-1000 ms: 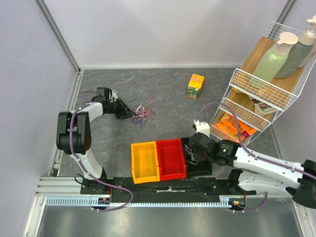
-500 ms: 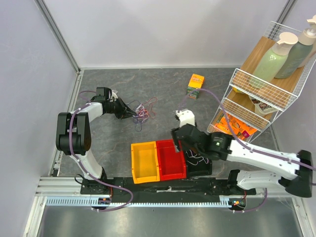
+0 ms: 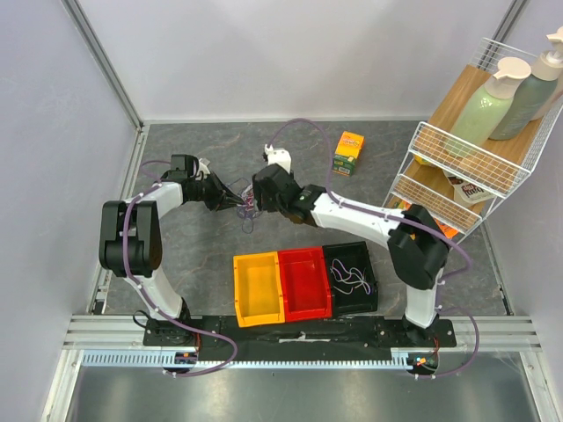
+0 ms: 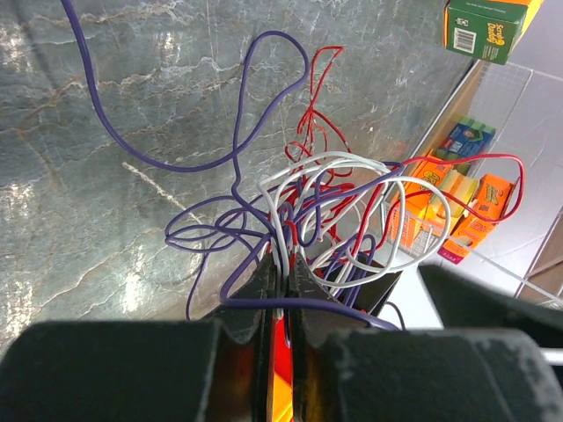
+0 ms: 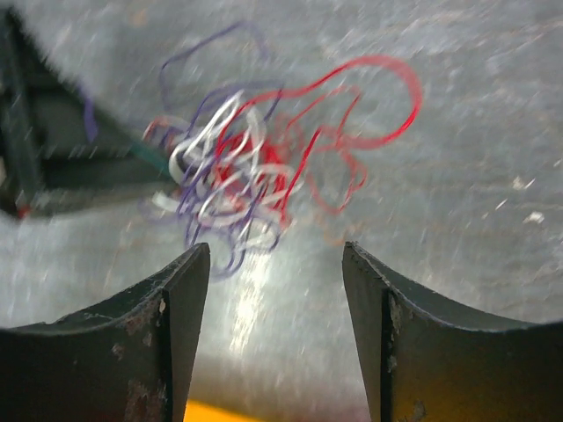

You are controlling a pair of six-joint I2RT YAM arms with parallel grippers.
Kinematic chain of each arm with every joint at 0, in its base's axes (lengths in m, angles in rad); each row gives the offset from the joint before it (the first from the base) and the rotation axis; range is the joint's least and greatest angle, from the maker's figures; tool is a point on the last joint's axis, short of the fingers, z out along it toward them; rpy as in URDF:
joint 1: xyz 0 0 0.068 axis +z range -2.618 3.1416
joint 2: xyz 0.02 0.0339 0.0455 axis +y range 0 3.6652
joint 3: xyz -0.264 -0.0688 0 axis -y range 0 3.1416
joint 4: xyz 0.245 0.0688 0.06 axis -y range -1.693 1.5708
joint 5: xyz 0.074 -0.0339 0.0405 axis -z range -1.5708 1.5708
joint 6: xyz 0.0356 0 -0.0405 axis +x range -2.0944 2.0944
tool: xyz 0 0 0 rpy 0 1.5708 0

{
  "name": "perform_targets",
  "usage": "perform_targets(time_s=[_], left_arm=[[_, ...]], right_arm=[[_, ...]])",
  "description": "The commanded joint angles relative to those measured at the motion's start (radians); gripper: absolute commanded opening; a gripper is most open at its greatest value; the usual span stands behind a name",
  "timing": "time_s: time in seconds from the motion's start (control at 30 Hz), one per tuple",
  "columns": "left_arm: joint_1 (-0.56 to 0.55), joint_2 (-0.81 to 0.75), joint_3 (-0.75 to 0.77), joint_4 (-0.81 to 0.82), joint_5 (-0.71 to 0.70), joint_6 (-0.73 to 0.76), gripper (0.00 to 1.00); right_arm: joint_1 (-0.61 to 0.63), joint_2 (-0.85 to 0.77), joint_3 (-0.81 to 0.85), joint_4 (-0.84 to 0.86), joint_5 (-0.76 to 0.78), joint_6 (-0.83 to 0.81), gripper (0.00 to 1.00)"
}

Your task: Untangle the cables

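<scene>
Purple, red and white cables [image 4: 308, 198] lie in one tangle on the grey stone-look table [image 3: 202, 255], left of centre, on the far side of the bins. I can't make out any black strand in the clump.

Left gripper [image 4: 283, 264]: jaws pressed together, pinching the near edge of the tangle. White and purple strands run straight into the gap. From there the loops fan out away from it. One long purple loop and a red one trail furthest over the table.

Right gripper [image 5: 274, 290]: fingers spread wide, the tangle framed between them and a little beyond the tips, not touching as far as I can see. That view is badly blurred, so fine contact is hard to call. The dark shape at its left edge is the left gripper.

Top view: the right arm is stretched across the table from its base, and its gripper sits just beside the left one at the tangle. The two come at it from opposite sides.

Near edge, in a row: yellow bin [image 3: 258, 288], red bin [image 3: 303, 281] and black bin [image 3: 369, 294], touching side by side. The black bin holds a separate small clump [image 3: 350, 277] of white and purple wire.

An orange-green box [image 3: 349, 152] stands well apart at the far side. A wire rack [image 3: 457, 167] with bottles [image 3: 493, 105] sits at the right.
</scene>
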Motion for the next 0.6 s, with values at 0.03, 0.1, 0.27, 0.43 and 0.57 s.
perform_targets(time_s=[0.03, 0.1, 0.27, 0.43, 0.57], left_arm=[[0.003, -0.058, 0.002, 0.018, 0.040, 0.000, 0.11], [0.003, -0.061, 0.002, 0.018, 0.042, -0.002, 0.11], [0.003, -0.068, 0.000, 0.018, 0.039, -0.002, 0.14], [0.003, -0.064, -0.001, 0.012, 0.026, 0.004, 0.15], [0.003, -0.055, 0.003, 0.003, 0.008, 0.009, 0.20]], right_arm=[[-0.074, 0.063, 0.104, 0.063, 0.171, 0.047, 0.67], [-0.096, 0.063, 0.078, 0.144, 0.155, 0.021, 0.64], [-0.131, 0.131, 0.118, 0.167, 0.108, -0.008, 0.48], [-0.131, 0.157, 0.127, 0.204, 0.125, -0.079, 0.25], [-0.124, 0.136, 0.138, 0.179, 0.159, -0.157, 0.00]])
